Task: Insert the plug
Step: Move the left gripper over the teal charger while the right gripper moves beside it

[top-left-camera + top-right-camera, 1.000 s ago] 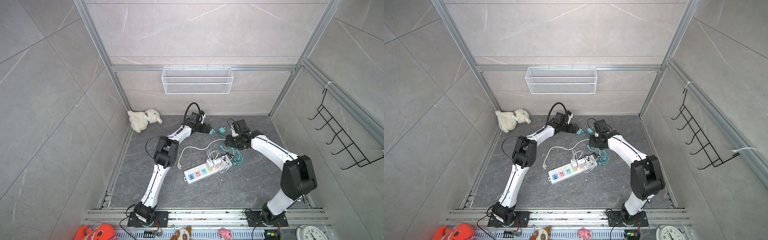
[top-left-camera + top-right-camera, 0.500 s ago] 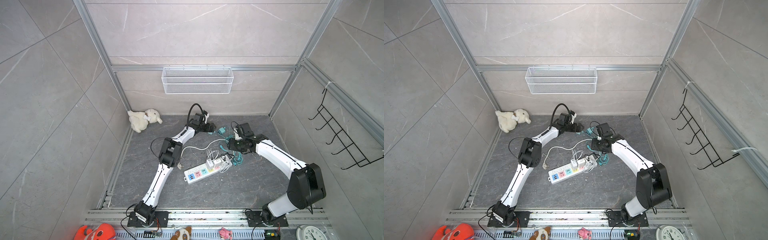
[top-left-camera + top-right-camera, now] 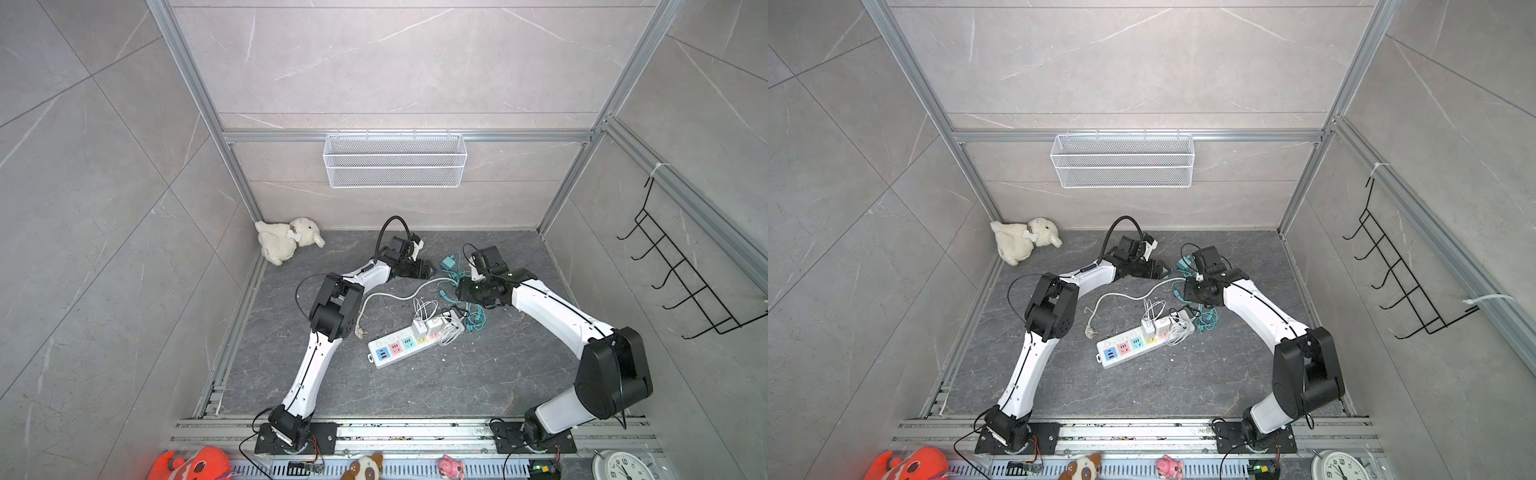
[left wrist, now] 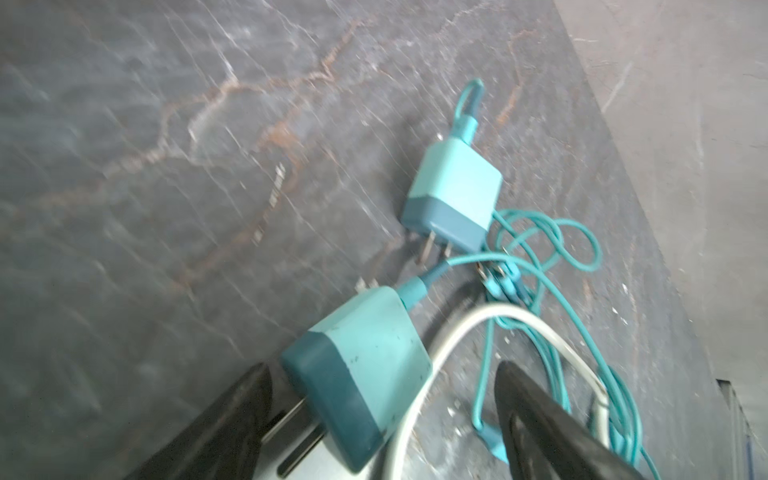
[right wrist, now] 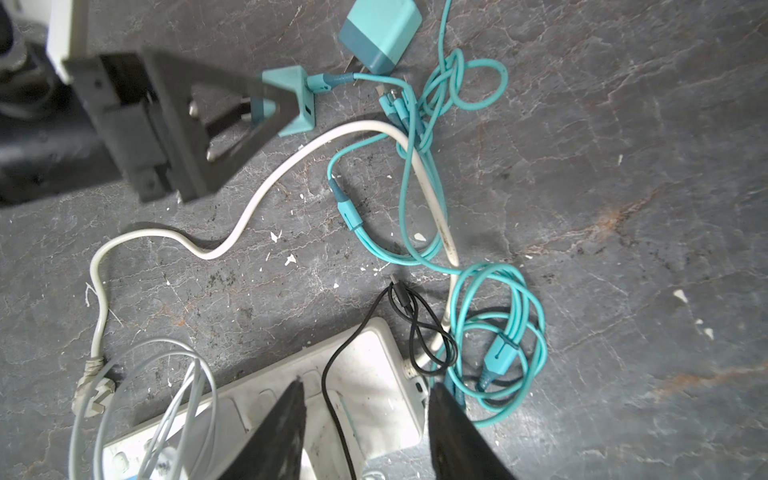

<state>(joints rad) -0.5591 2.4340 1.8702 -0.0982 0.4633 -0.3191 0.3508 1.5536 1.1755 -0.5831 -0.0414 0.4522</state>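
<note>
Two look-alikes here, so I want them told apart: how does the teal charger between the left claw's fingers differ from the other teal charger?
The near teal charger sits between the open fingers of the left claw; the far teal charger lies beyond, clear of it. The white cord runs right alongside the near one, not the far one. Both are two-tone teal, unplugged, each with a teal cable attached.

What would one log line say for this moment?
left gripper: open, straddling teal charger | right gripper: open near power strip | inserted: no
</note>
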